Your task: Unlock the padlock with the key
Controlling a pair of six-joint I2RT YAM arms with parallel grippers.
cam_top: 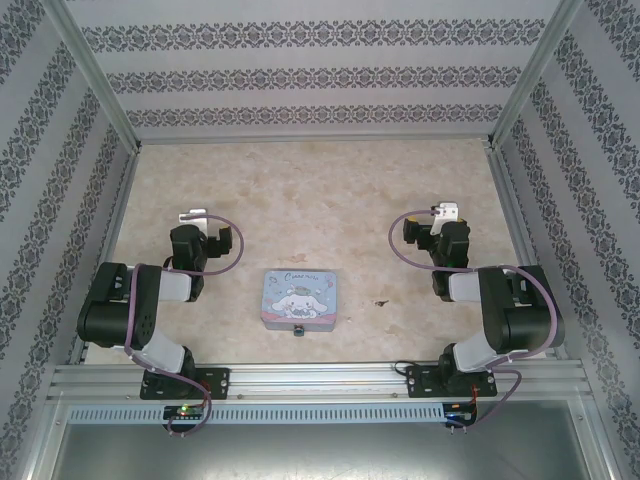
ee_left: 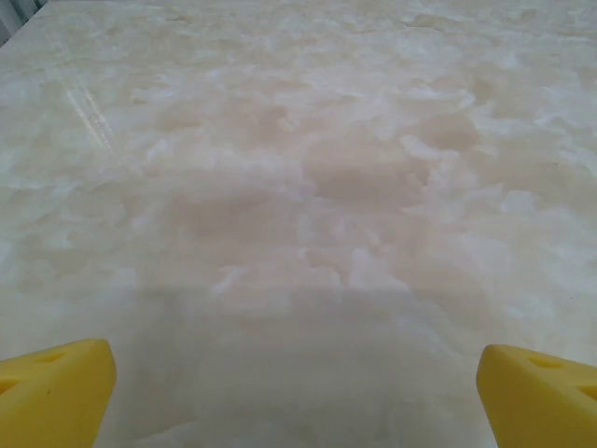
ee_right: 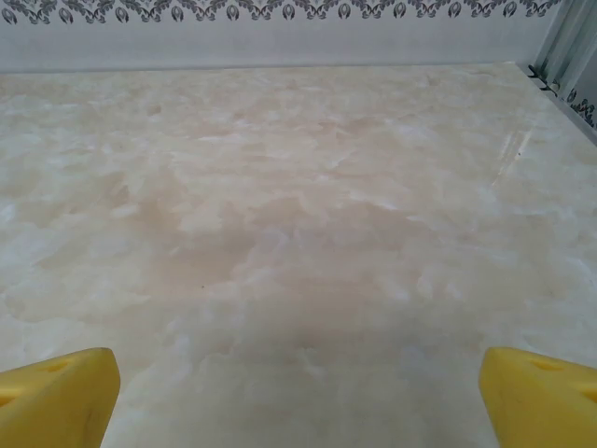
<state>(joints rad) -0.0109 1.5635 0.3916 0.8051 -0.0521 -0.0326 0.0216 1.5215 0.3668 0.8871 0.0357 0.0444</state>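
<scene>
Two claws spread wide, holding nothing: L gripper (ee_left: 297, 392), R gripper (ee_right: 298, 397); padlock (cam_top: 299, 329) at near edge of tin (cam_top: 298, 298); key (cam_top: 381, 303) apart, toward R side.

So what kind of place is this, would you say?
Likely a robot test cell, not a home: left arm and right arm bolted to an aluminium rail, marble-look table, patterned panel walls enclosing it.

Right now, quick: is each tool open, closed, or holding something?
The yellow-tipped left tool is open, holding nothing.
The yellow-tipped right tool is open, holding nothing.
</scene>
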